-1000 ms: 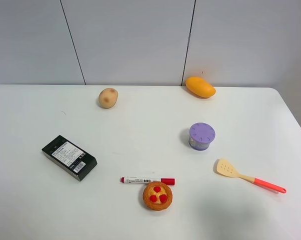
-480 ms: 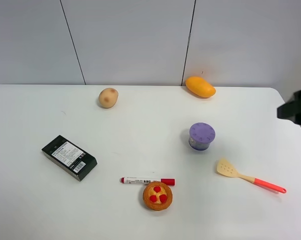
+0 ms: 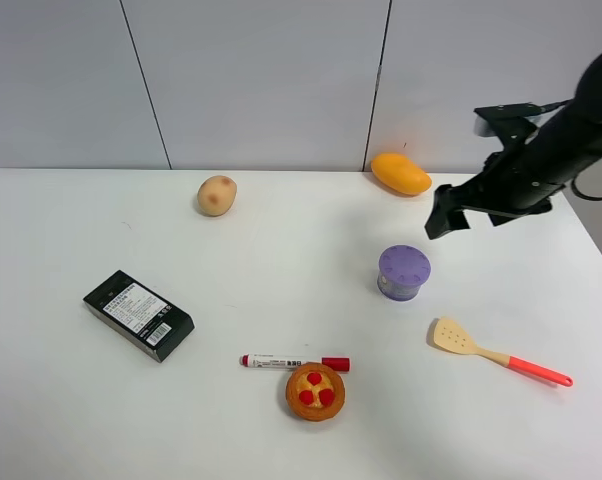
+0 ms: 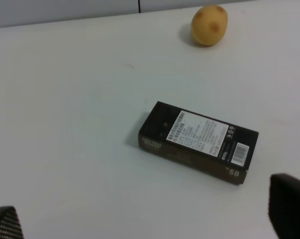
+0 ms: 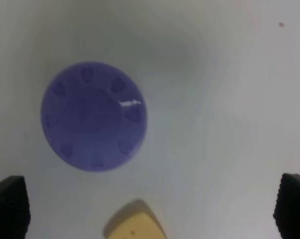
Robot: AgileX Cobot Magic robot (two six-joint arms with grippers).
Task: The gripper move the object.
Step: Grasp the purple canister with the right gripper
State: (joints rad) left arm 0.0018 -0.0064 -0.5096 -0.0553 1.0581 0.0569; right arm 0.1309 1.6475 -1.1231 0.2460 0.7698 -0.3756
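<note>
The lavender-purple container [image 3: 404,272] stands upright on the white table [image 3: 281,250], right of the middle. Its dotted lid shows left of the middle in the right wrist view [image 5: 93,115]. My right gripper [image 3: 440,220] hangs in the air above and just behind-right of the container, not touching it. Its two fingertips sit far apart at the corners of the right wrist view [image 5: 150,209], open and empty. My left gripper [image 4: 147,216] is open and empty above the table, near a black box [image 4: 199,142]; it is out of the high view.
A mango [image 3: 400,173] and a potato [image 3: 216,195] lie at the back. The black box [image 3: 139,314] lies at the left. A red marker [image 3: 295,361] and a berry tart [image 3: 315,390] lie at the front. A spatula [image 3: 496,353] lies at the front right.
The right arm has come in from the right edge and swung left over the table, ending above and behind the purple container. Nothing on the table has moved.
</note>
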